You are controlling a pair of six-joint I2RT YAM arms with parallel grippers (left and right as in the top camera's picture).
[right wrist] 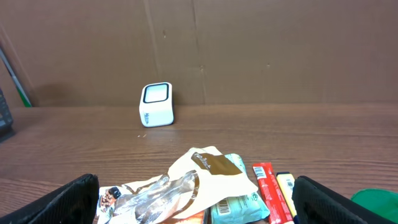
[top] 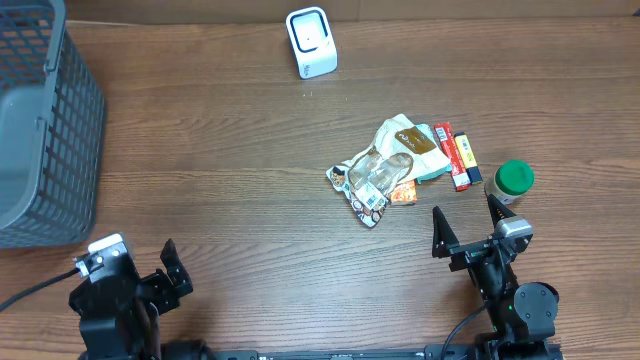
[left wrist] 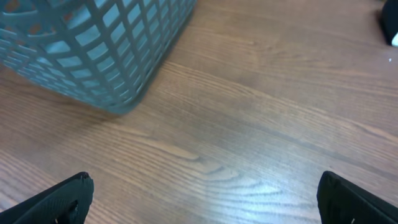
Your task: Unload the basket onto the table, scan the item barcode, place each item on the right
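Observation:
A white barcode scanner (top: 311,42) (right wrist: 156,104) stands at the table's far edge, its window facing the front. A pile of items lies right of centre: a cream-and-brown pouch (top: 405,145) (right wrist: 214,167), a clear snack wrapper (top: 365,182) (right wrist: 155,193), a teal packet (right wrist: 239,205), a red stick pack (top: 447,152) (right wrist: 268,186) and a yellow one (top: 465,152). My right gripper (top: 467,218) (right wrist: 196,186) is open just in front of the pile, holding nothing. My left gripper (top: 130,262) (left wrist: 204,186) is open over bare wood at the front left.
A grey mesh basket (top: 40,120) (left wrist: 93,43) fills the far left of the table. A green-lidded jar (top: 515,180) (right wrist: 379,202) stands right of the pile, beside my right gripper. A brown board wall (right wrist: 249,50) rises behind the scanner.

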